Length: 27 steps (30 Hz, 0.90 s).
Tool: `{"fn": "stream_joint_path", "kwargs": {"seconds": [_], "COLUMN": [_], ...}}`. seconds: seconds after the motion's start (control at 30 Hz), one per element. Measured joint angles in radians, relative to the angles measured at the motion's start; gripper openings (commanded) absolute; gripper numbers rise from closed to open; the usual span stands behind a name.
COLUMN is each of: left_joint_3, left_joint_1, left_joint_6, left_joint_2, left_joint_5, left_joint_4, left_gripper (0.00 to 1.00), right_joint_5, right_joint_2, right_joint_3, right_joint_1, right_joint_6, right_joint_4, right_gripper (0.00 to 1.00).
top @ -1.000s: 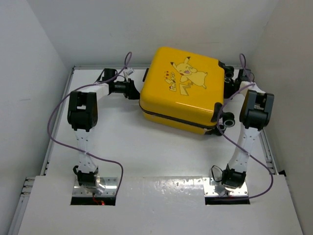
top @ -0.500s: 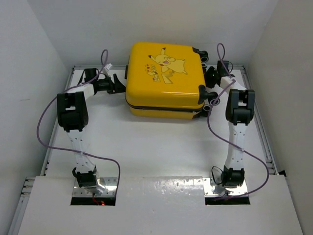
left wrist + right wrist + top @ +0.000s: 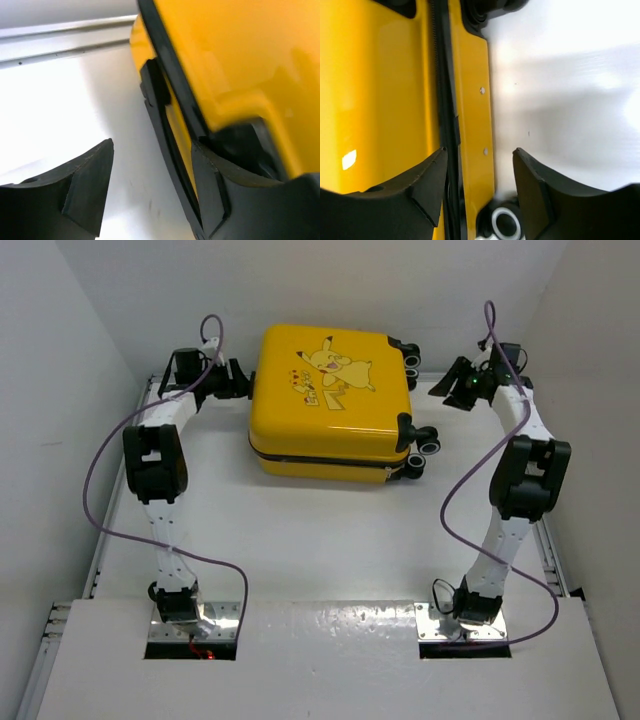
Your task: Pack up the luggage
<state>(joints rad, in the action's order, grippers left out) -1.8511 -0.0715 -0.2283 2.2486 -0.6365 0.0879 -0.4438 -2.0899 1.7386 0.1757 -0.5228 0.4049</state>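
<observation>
— Position of the luggage [image 3: 330, 390]?
— Lying flat on the white table [image 3: 300, 540], toward the far wall, between the two arms; printed yellow shell facing up; both halves together, black seam [image 3: 320, 458] running round the side; black wheels [image 3: 428, 443] on the right-hand side.
— State of the left gripper [image 3: 236, 380]?
— Level with the left side of the luggage, just beside it; fingers spread apart, clamped on nothing. From the left wrist: one finger close against the yellow shell, near a black fitting [image 3: 156, 85] on the seam; the other finger over bare table; contact with the shell not determinable.
— State of the right gripper [image 3: 458, 382]?
— Off the far right corner of the luggage, near the wheels but clear of them in the overhead view; fingers parted, nothing held. From the right wrist: yellow side and black seam beyond one finger; white table beyond the other; one wheel in sight low between them.
— Anything resting on top of the luggage?
— Only the cartoon print on the shell; lid surface otherwise plain yellow.
</observation>
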Motion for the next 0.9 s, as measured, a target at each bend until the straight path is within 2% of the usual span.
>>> {"fn": "stream_joint_path", "kwargs": {"seconds": [0.2,0.4,0.47,0.63,0.8,0.9], "left_joint_3": [-0.04,-0.005,0.021,0.053,0.105,0.142], "left_joint_1": [0.019,0.02,0.022,0.052,0.083,0.086], "left_joint_6": [-0.043,-0.045,-0.042,-0.006,0.017,0.021], "left_joint_2": [0.111,0.102,0.087,0.041,-0.03,-0.066], "left_joint_5": [-0.019,-0.035,-0.022,0.098,0.285,0.316], "left_joint_4": [-0.008,-0.048,-0.064,-0.027,0.05,0.097], "left_gripper": [0.59,0.59,0.55,0.53,0.53,0.53], "right_joint_5": [-0.088,-0.134,-0.135,-0.135,-0.137,-0.135], "right_joint_2": [0.042,0.054,0.06,0.077,0.097,0.168], "right_joint_3": [0.024,0.023,0.023,0.027,0.034,-0.029], "right_joint_1": [0.005,0.0,0.007,0.023,0.027,0.032], "right_joint_6": [0.103,0.193,0.215,0.267,0.327,0.353], "right_joint_4": [0.116,0.262,0.292,0.354,0.414,0.404], "right_gripper": [0.56,0.56,0.56,0.53,0.52,0.5]}}
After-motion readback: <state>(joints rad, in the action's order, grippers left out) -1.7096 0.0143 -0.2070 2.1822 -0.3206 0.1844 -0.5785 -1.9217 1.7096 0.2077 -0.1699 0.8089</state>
